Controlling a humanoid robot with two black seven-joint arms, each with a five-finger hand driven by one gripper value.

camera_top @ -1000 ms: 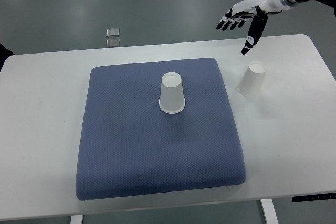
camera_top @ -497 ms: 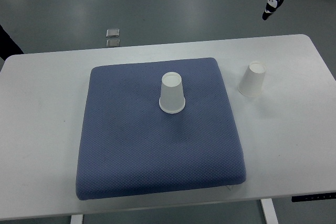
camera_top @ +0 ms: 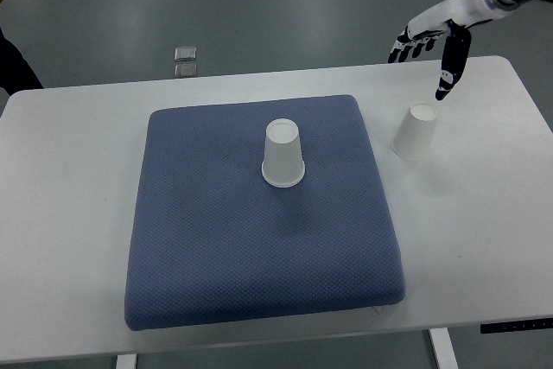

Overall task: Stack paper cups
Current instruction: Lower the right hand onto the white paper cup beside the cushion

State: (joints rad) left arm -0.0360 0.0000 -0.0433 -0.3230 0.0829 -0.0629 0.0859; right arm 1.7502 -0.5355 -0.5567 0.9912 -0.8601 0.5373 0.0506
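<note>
Cups apart, hand in the air

Writing or brand marks cannot be made out anywhere: both cups are plain white, the pad bears only its woven dotted texture, and the two small objects on the floor are too small to read.

Two paper cups are in view, both upside down with the wide mouth on the surface. One paper cup [camera_top: 283, 155] stands on the blue pad [camera_top: 216, 239], a little above the pad's middle. The second paper cup [camera_top: 416, 131] stands directly on the white table [camera_top: 69, 213], off the pad's right edge and near its upper right corner. The two cups are well apart and unstacked.

One pad, roughly square with rounded corners, covers the middle of the table. One table fills most of the view, its right front leg showing at the bottom edge.

One robot hand is visible: the right hand [camera_top: 434, 36], white with black fingertips, reaching in from the upper right corner. Its fingers are spread and relaxed, grasping nothing. The thumb [camera_top: 451, 62] points down toward the table just above the second cup without touching it; the other fingers fan out to the left.

Two small silvery squares [camera_top: 185, 60] lie on the grey floor beyond the table's far edge, one just behind the other. A dark shape shows at the upper left edge, too cropped to identify.
</note>
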